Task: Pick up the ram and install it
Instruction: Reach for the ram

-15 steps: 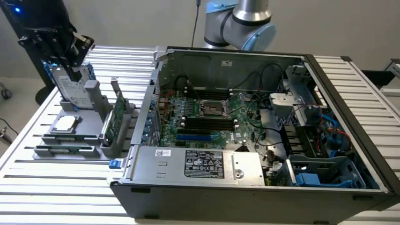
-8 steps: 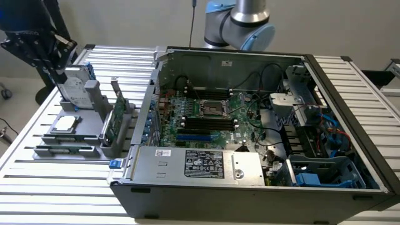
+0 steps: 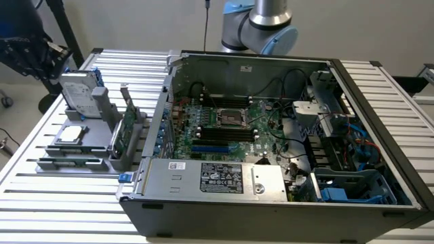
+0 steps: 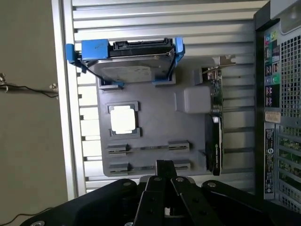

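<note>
Gripper [image 4: 164, 165] shut, empty, over the tray [image 4: 155, 127] edge opposite the drive [image 4: 129, 70]. Ram [image 4: 148, 148]: 2 sticks in holders along that edge (seen edge-on). Tray on slatted aluminium worktop [image 3: 61, 203] beside open case [image 3: 237, 66]; pale wall [image 3: 135, 25] behind.

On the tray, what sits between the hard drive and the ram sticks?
The square silver processor chip, in its own pocket of the gray tray. The wrist view shows it between the hard drive and the nearest ram stick.
</note>
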You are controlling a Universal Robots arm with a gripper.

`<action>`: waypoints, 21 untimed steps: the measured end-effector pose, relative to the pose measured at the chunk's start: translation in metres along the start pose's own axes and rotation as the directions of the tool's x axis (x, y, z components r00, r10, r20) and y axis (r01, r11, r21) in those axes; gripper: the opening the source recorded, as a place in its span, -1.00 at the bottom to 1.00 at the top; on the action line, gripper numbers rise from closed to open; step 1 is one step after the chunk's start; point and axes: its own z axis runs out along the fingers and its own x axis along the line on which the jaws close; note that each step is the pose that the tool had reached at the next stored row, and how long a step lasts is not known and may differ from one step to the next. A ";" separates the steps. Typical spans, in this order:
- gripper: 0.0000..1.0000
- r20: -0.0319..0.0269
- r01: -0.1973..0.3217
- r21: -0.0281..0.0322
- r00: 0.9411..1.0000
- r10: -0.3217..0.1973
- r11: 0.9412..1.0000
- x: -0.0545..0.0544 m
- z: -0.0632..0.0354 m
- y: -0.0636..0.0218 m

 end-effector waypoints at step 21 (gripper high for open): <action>-0.79 -0.040 0.111 0.002 0.993 -0.111 0.994 -0.001 0.0100 -0.0158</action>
